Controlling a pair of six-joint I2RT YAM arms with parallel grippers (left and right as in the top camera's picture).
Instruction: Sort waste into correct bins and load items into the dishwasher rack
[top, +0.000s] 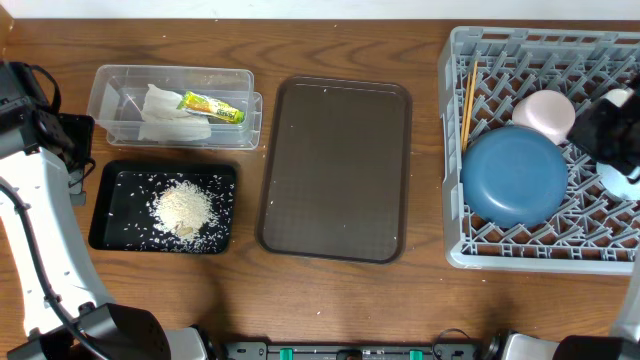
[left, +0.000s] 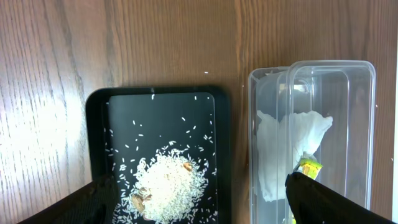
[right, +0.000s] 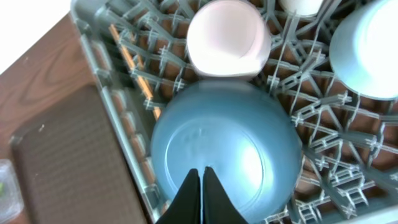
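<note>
In the rack (top: 452, 120), the blue bowl (top: 515, 178) lies loaded beneath the right claw (right: 201, 177), shut and empty; left claw (left: 199, 186) gapes wide, empty, above the rice (left: 161, 177). Sorting looks finished; next, likely opening the right claw

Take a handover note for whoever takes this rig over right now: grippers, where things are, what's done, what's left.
Left gripper: jaws open, above the black tray.
Right gripper: jaws shut, empty, above the blue bowl.
Rice in the black tray; napkin and wrapper in the clear container.
Blue bowl, pink bowl, light-blue bowl and chopsticks in the rack; cup there too, mostly hidden.
Left to do: apparently more work on the dishes in the rack.
</note>
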